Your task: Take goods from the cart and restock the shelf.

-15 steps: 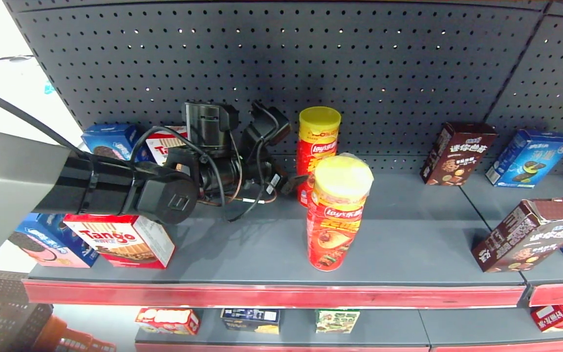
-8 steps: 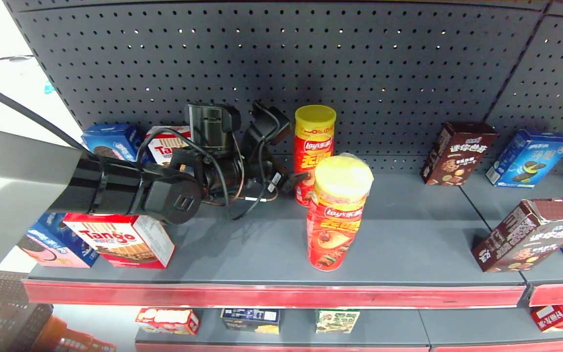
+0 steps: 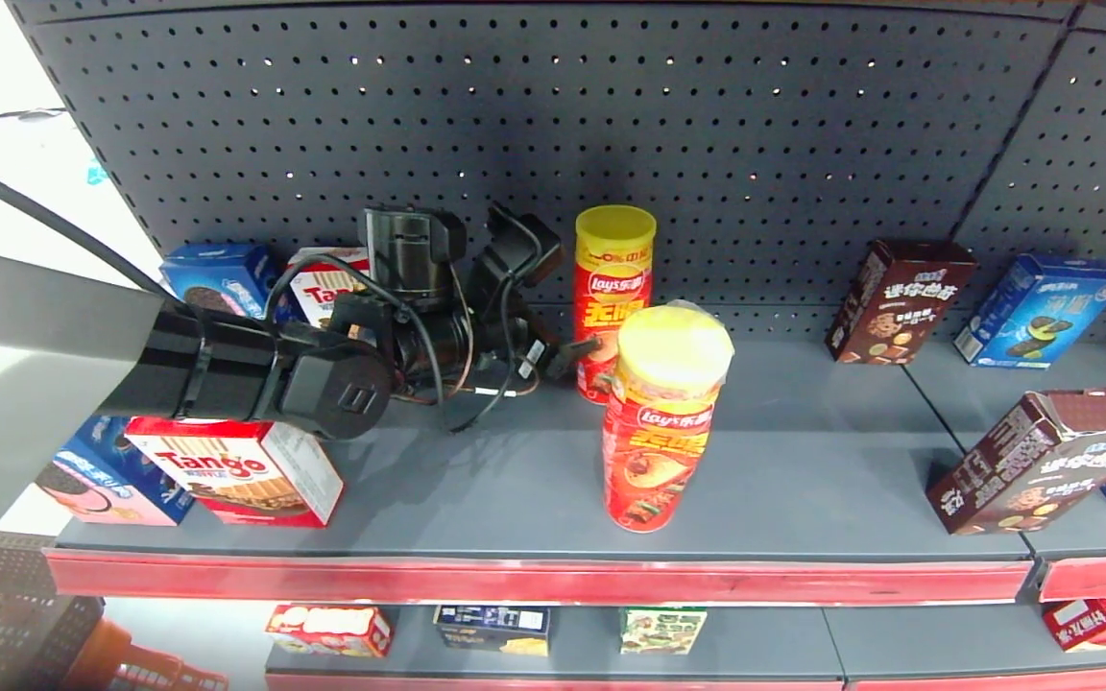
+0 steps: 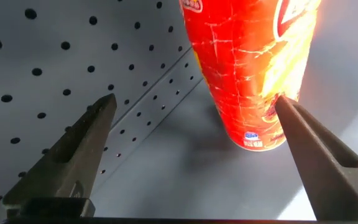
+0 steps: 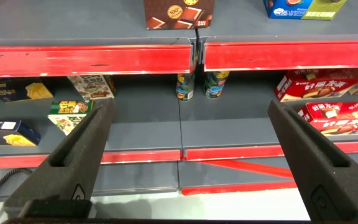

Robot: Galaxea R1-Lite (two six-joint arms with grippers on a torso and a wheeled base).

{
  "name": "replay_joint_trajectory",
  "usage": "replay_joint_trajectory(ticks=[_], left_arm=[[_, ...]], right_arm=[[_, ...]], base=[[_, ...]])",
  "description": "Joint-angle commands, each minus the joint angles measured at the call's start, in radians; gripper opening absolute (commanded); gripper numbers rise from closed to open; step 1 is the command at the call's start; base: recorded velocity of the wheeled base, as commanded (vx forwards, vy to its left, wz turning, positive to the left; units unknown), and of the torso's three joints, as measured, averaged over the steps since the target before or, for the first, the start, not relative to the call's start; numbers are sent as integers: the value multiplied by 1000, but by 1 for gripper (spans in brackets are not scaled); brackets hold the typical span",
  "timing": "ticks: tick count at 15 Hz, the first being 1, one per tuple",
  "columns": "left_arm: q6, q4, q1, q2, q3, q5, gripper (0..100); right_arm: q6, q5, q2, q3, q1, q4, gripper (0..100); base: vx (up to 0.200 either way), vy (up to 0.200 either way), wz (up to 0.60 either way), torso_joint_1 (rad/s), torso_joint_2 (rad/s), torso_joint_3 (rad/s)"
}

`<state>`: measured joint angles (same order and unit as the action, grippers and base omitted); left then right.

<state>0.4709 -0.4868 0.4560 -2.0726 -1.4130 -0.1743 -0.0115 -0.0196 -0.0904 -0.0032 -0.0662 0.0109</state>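
Note:
Two red chips cans with yellow lids stand upright on the grey shelf [image 3: 803, 480]. The rear can [image 3: 613, 297] is near the pegboard back and the front can [image 3: 663, 422] is nearer the shelf edge. My left gripper [image 3: 584, 353] lies low on the shelf at the rear can's base, reaching in from the left. It is open in the left wrist view [image 4: 196, 101], with the rear can [image 4: 253, 68] standing between the fingertips, close to one finger [image 4: 309, 149]. My right gripper [image 5: 191, 124] is open and holds nothing, facing lower shelves.
A wafer box [image 3: 246, 470] and blue cookie boxes [image 3: 217, 274] sit under and behind my left arm. Brown boxes [image 3: 899, 299] [image 3: 1043, 461] and a blue box [image 3: 1043, 307] stand to the right. The red shelf edge [image 3: 534, 581] runs along the front. Lower shelves [image 5: 185, 56] hold small goods.
The rear can stands slightly more to the left. My left arm has drawn back a little to the left.

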Motion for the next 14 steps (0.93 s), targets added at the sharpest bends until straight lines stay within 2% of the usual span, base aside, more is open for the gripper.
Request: replay_joint_trajectory(ticks=[1,5,7,9,12,14], left_arm=[[0,-16,0,8,32,-1,100],[3,-141,3,88,201,4,100],[8,-191,3,85,239,32,100],[8,-203,3,83,246,62,100],[8,-203,4,46,201,145,100],[8,-203,3,20,175,162,100]], right_arm=[[-1,0,-2,0,0,0,100],[-1,0,-2,0,0,0,100],[-1,0,-2,0,0,0,100],[-1,0,-2,0,0,0,100],[-1,0,-2,0,0,0,100],[-1,0,-2,0,0,0,100]], base=[[0,0,0,0,0,0],[0,0,0,0,0,0],[0,0,0,0,0,0],[0,0,0,0,0,0],[0,0,0,0,0,0],[0,0,0,0,0,0]])
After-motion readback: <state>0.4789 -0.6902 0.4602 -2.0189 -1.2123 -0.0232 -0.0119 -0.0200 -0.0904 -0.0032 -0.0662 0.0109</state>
